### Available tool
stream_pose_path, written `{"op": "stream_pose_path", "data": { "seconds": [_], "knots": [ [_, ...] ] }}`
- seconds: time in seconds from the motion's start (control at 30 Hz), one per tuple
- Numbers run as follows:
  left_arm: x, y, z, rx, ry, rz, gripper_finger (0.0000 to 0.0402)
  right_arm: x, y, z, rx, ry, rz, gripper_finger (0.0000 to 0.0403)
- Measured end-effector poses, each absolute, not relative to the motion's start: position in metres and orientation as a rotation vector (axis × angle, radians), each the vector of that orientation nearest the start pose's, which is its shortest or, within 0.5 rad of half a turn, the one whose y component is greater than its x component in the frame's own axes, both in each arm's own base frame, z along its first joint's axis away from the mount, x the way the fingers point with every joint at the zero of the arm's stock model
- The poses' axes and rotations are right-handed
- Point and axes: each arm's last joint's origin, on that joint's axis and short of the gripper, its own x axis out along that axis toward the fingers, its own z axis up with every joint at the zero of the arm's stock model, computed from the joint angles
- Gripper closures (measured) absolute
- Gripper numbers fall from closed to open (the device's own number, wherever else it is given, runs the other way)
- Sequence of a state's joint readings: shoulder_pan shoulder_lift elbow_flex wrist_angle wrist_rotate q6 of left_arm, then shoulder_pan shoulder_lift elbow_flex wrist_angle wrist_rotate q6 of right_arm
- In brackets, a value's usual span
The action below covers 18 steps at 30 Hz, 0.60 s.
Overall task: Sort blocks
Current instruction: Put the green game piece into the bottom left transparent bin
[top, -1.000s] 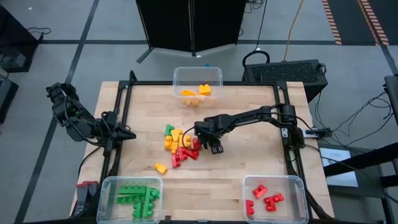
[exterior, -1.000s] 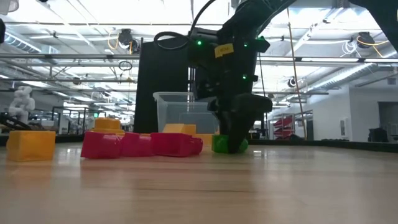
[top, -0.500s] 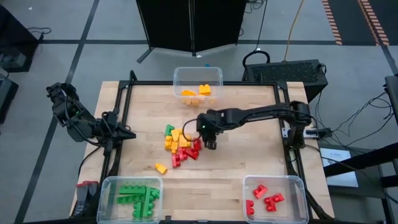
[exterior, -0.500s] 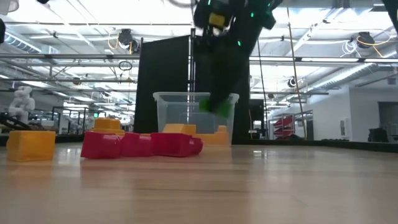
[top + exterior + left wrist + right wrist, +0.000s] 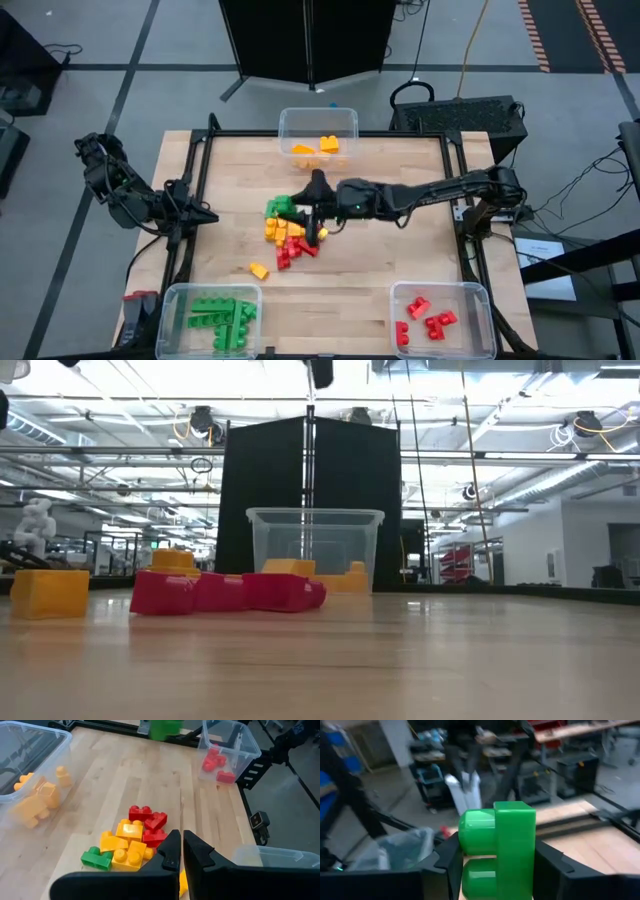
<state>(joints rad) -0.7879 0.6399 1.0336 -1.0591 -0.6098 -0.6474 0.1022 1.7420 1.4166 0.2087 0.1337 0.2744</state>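
Observation:
My right gripper (image 5: 303,206) reaches level from the table's right, high over the pile, and is shut on a green brick (image 5: 497,850), which also shows in the high view (image 5: 288,205). Below it the pile of yellow, red and green bricks (image 5: 288,235) lies on the table's middle; it also shows in the left wrist view (image 5: 130,842). One yellow brick (image 5: 259,270) lies apart, nearer the front. My left gripper (image 5: 182,851) is shut and empty at the table's left edge (image 5: 205,215). My right gripper pinches the green brick between its two fingers (image 5: 445,865), one on each of two opposite sides (image 5: 527,870). The fingers come level from the table's right. The brick is lifted clear, high above the pile.
A clear bin (image 5: 284,125) with yellow bricks stands at the far edge, a bin (image 5: 166,300) with green bricks at the near left, and a bin (image 5: 486,300) with red bricks at the near right. Bare wood lies right of the pile.
My right gripper has risen from the table beside the pile with the green brick and gone toward the table's left, over the pile, tipping from pointing down to level. The brick is lifted clear. The pile has stayed put.

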Motion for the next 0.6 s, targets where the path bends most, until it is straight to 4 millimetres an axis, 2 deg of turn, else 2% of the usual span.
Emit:
{"op": "stream_pose_path", "data": {
  "seconds": [0.2, 0.43, 0.6],
  "knots": [
    [0.070, -0.047, 0.353, -0.191, 0.548, 0.004, 0.0399, 0.431, 0.074, 0.334, 0.242, 0.049, 0.040, 0.0250],
    [0.069, -0.046, 0.352, -0.185, 0.557, 0.004, 0.0398, 0.480, 0.116, 0.343, 0.139, 0.068, 0.135, 0.0250],
    [0.069, -0.046, 0.351, -0.179, 0.563, 0.005, 0.0398, 0.509, 0.134, 0.358, 0.115, 0.021, 0.230, 0.0250]
  ]
}}
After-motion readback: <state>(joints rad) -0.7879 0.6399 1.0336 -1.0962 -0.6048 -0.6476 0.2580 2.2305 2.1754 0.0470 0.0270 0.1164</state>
